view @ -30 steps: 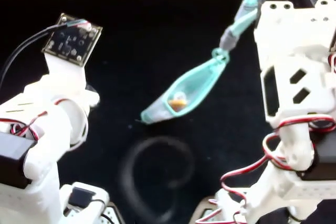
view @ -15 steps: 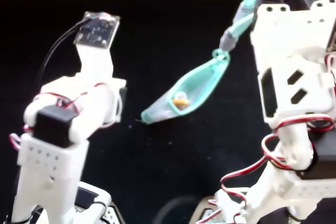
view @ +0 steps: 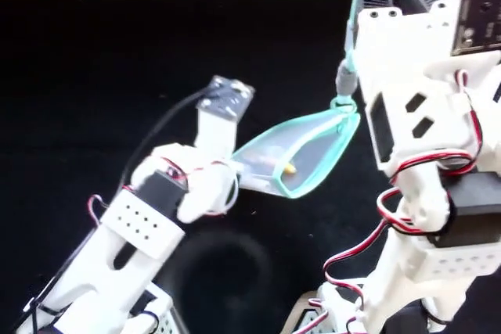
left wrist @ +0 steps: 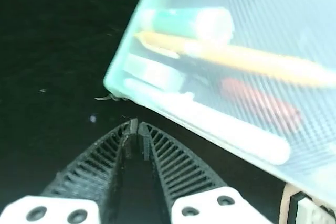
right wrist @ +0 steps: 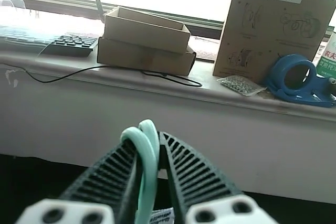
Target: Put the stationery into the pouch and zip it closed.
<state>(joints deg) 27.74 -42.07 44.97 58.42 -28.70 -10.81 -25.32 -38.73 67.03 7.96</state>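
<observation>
With right tool pinching the strap, spread the pressed-together left tool; grip the pouch at its 8 o'clock corner.

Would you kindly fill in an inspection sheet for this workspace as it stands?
Surface: black cloth-covered table.
Job's things: translucent teal-edged pouch hanging by its teal strap, orange pencil and pens inside; zip state unclear.
Clutter: nothing seen.
Grippers: right gripper shut on the strap; left gripper shut, empty, beside the pouch's corner.
Cables: black cable to left wrist camera; red-and-white wires on right arm.
Surroundings: cardboard boxes, keyboard, blue tape dispenser on a ledge.
</observation>
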